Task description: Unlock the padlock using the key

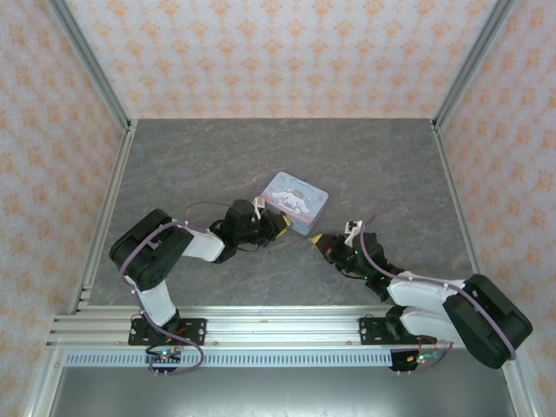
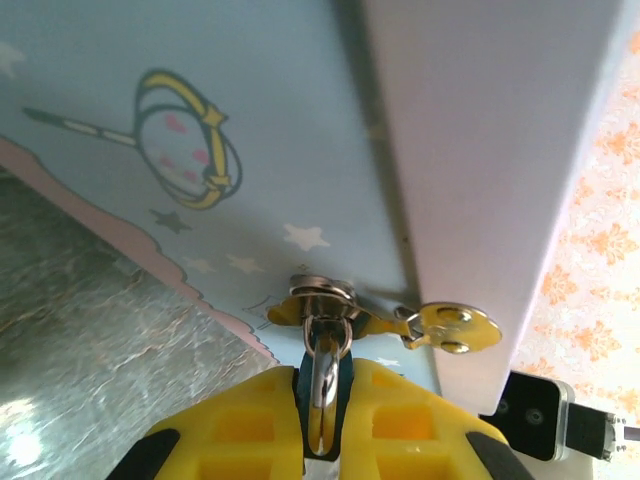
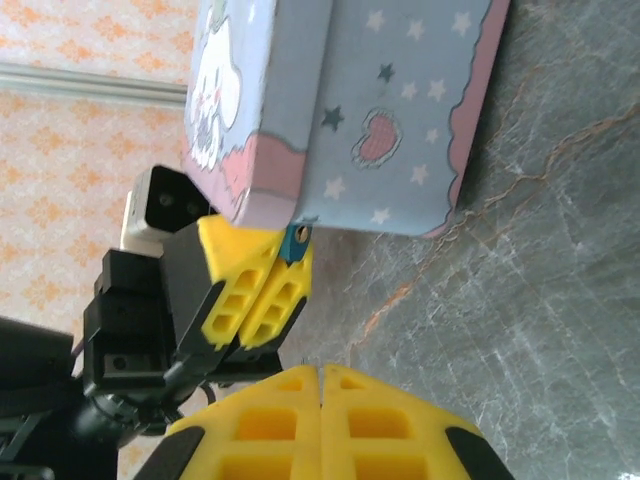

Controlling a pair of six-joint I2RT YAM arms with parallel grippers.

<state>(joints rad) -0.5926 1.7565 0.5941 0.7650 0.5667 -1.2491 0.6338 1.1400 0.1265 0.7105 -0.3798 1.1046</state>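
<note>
The padlock (image 3: 296,237), a tiny blue-green body, is gripped at the fingertips of the left gripper (image 2: 323,400). The gripper is closed on it at the near side of the tin box (image 1: 295,200), which lies near the middle of the worktop (image 1: 200,165). From the left wrist, its silver shackle (image 2: 322,362) is seen threaded through the hasp loop (image 2: 322,293) on the tin. Beside that loop a brass-coloured tab (image 2: 458,328) juts out, and it cannot be told whether this is part of the hasp or the key. The right gripper (image 3: 322,385) is pressed fully shut just off the tin's near-right corner, and nothing is seen between its fingers. The step in hand is judged to be steadying the lock so the key can be entered. It is best done with the lock body held firm and level and the small hole in its face turned toward the right arm. No pull should be put on the shackle, since a light tin would likely be dragged or tipped. The key would need to be brought in straight along that hole before any turn is made. Bare worktop lies open toward the far edge and both side edges. Room is tight only between the two grippers at the tin's near side, where contact is to be guarded against.
</note>
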